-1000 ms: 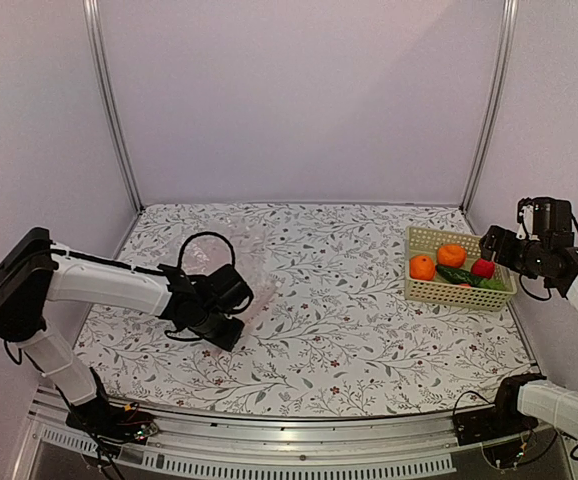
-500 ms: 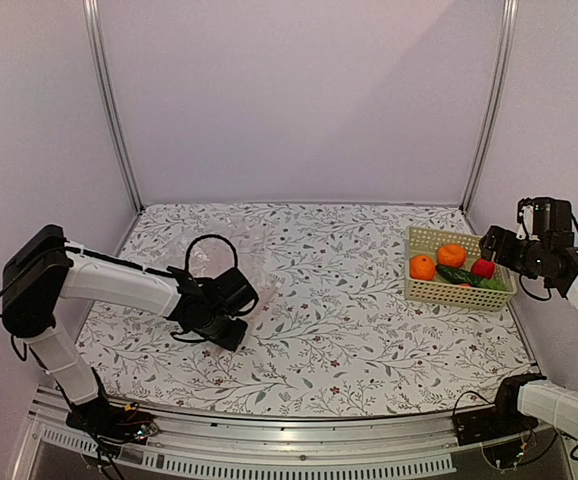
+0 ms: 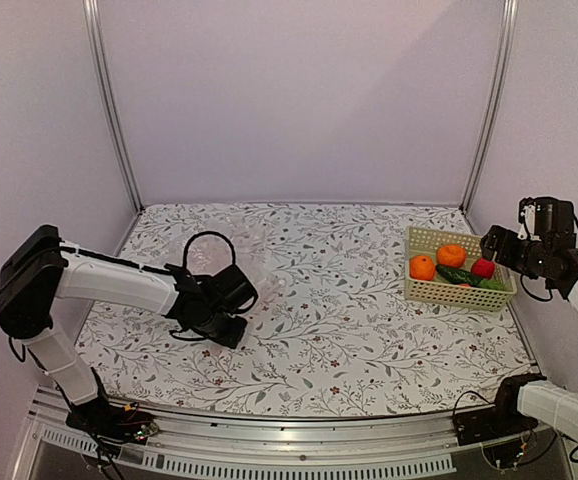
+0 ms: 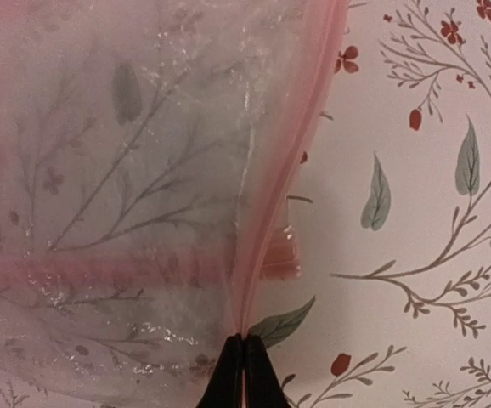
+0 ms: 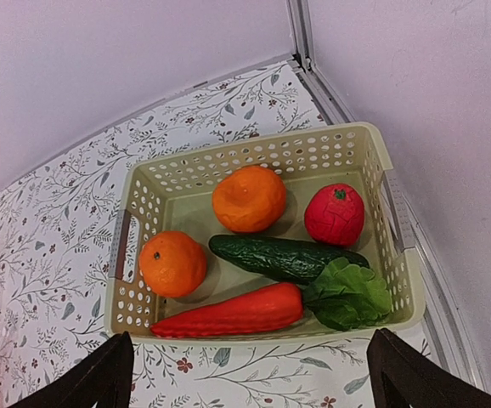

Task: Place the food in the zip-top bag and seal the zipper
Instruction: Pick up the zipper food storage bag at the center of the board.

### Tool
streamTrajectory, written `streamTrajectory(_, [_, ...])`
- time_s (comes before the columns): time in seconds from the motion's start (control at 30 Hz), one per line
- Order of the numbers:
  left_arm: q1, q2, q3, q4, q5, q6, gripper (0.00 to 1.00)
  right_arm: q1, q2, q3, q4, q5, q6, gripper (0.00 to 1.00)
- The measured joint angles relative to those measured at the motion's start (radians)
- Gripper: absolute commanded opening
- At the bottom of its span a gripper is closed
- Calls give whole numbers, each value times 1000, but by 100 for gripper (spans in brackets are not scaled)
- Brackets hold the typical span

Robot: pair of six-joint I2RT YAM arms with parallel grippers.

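Two hands: the left hand (image 4: 244,370) is pressed together, pinching the pink rim of the zip-top bag (image 4: 118,178); the right hand (image 5: 250,353) hangs spread wide, holding nothing.
Left grip: the fingertips meet on the zipper (image 4: 301,144), the pale pink strip running away from them along the bag's edge; no slider can be made out.
Bag: clear and crinkled, it lies on the left of the flowered desk (image 4: 424,127), well apart from the basket (image 5: 254,151); whether its mouth is open cannot be told.
Basket: at the desk's right edge, below the right hand, it holds two oranges (image 5: 248,198), a cucumber (image 5: 273,257), a red fruit (image 5: 334,214), a long red-orange vegetable (image 5: 228,313) and a lettuce leaf (image 5: 347,293).
Past second: the left arm has swung its elbow slightly inward and the left hand has closed on the bag's rim; the right arm and the produce have not moved.
Reading: the work looks to be at its start, with the bag just gripped and nothing loaded.
Next: likely the right hand drops onto a piece once the mouth is held open.
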Motion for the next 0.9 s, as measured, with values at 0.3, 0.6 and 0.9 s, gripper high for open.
streamTrajectory(0.3, [0,-203,66,-98,48,18,0,2,8,46,-29,-143,29,97])
streamTrajectory(0.6, [0,-307,212,-2,247,-3,0,251,109,219,-10,-224,156,91])
streamTrajectory(0.9, [-2,-256,156,190,416,-136,0,570,303,329,29,-124,351,80])
